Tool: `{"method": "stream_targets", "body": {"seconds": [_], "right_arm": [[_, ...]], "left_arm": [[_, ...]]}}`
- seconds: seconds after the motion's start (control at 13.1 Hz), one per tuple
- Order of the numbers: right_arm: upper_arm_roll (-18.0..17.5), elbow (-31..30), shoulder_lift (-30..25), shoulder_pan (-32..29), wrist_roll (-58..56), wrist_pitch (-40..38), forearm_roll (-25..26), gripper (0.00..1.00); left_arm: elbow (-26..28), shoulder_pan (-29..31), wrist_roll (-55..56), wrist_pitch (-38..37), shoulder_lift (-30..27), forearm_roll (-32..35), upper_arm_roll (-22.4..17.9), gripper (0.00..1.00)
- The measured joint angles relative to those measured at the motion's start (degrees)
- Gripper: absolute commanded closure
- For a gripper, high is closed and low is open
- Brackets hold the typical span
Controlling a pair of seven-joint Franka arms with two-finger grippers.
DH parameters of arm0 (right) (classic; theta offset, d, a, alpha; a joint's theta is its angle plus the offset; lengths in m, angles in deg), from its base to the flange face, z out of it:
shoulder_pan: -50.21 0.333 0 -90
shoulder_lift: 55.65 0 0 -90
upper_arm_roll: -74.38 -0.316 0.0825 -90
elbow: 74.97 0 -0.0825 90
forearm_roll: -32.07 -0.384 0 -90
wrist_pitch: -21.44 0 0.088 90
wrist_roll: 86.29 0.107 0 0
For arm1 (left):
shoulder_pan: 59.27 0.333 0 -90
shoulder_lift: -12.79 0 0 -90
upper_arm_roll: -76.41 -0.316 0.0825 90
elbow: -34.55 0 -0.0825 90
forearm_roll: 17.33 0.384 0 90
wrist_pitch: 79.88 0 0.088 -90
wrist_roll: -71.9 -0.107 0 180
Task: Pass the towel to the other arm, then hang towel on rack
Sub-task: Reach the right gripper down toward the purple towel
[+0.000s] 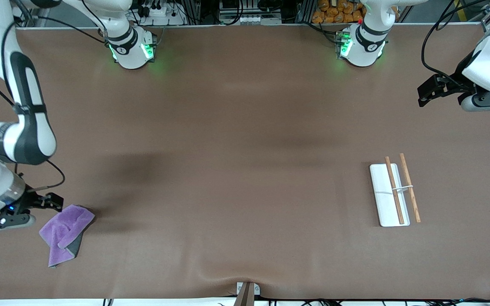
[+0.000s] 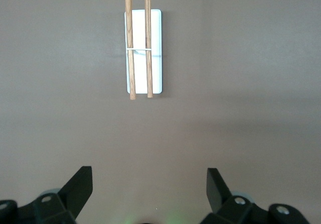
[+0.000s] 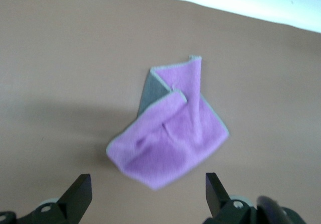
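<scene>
One towel (image 1: 65, 231) lies crumpled on the table (image 1: 236, 170) near the edge closest to the front camera, at the right arm's end, well apart from the rack (image 1: 391, 193). A wide bare stretch of table separates them. The one rack carries two wooden rods (image 2: 138, 45) joined by one crossbar. The right end effector (image 3: 145, 196) hangs just beside the towel, fingers spread, holding nothing. The left end effector (image 2: 149, 191), also spread and empty, waits raised toward the left arm's end from the rack.
</scene>
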Motion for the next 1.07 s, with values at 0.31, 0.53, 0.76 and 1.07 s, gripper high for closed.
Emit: {"method": "stream_targets", "body": {"seconds": [0.31, 0.53, 0.76, 1.07], "right_arm": [[-0.12, 0.27, 4.71, 0.18, 6.12, 4.42, -0.04, 0.0], [-0.35, 0.46, 6.9, 2.12, 17.85, 4.82, -0.02, 0.0], [-0.31, 0.58, 8.41, 3.84, 24.63, 5.11, -0.02, 0.0], [0.94, 0.64, 11.12, 2.86, 25.09, 10.63, -0.02, 0.0]], "left_arm": [[0.0, 0.0, 0.0, -0.01, 0.05, 0.0, 0.0, 0.0], [0.0, -0.02, 0.0, -0.01, 0.15, 0.0, 0.03, 0.0], [0.0, -0.03, 0.0, -0.01, 0.18, 0.0, 0.04, 0.0], [0.0, -0.05, 0.0, -0.02, 0.25, 0.0, 0.05, 0.0]]}}
